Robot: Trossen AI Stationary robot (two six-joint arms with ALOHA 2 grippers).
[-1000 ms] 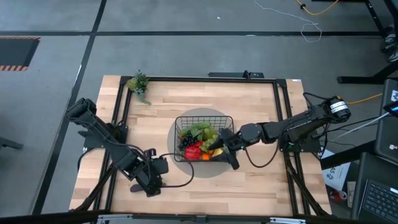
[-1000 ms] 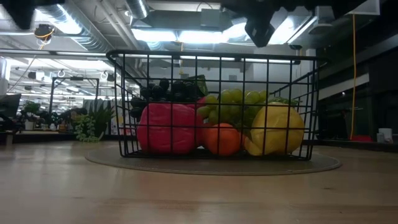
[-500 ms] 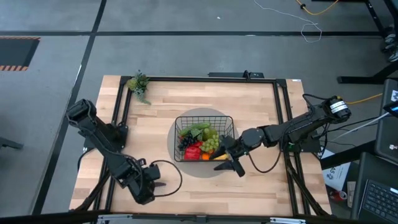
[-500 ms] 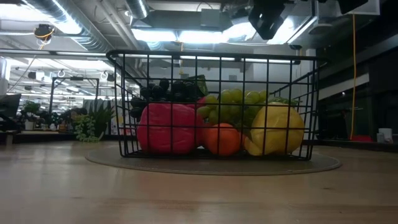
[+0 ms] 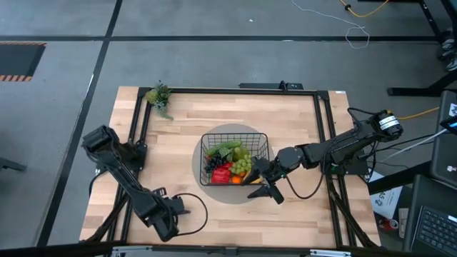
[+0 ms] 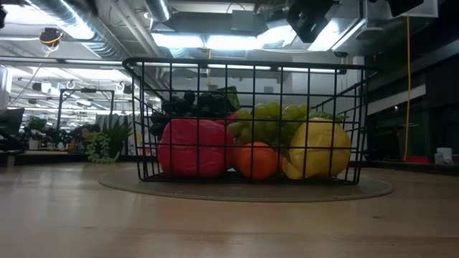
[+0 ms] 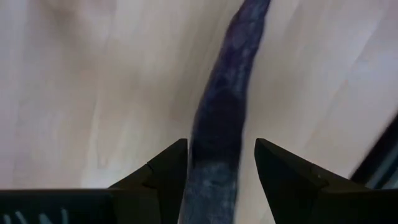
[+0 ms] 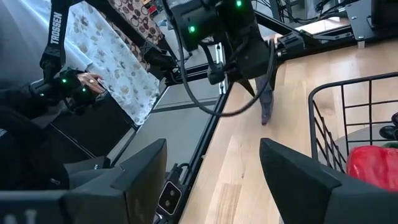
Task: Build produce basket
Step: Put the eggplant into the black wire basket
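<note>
Two pincers on show. Left pincer [image 5: 173,211] low at lower left of the high view, near the surface's [image 5: 285,114] bottom edge, well apart from the basket [image 5: 235,134]. Fingers [image 7: 165,171] part open around a long dark purple piece, probably the eggplant [image 7: 227,112], though badly blurred. Right pincer [image 5: 265,191] just beside the basket's lower right corner, fingers spread wide, nothing between them. Basket at mid-frame, sitting on a round grey mat [image 5: 221,198]. Inside, from the low view: red piece [image 6: 192,147] at left, orange [image 6: 256,159] in the middle, lemon [image 6: 319,147] at right, green grapes [image 6: 269,115] and dark grapes [image 6: 186,104] on top.
</note>
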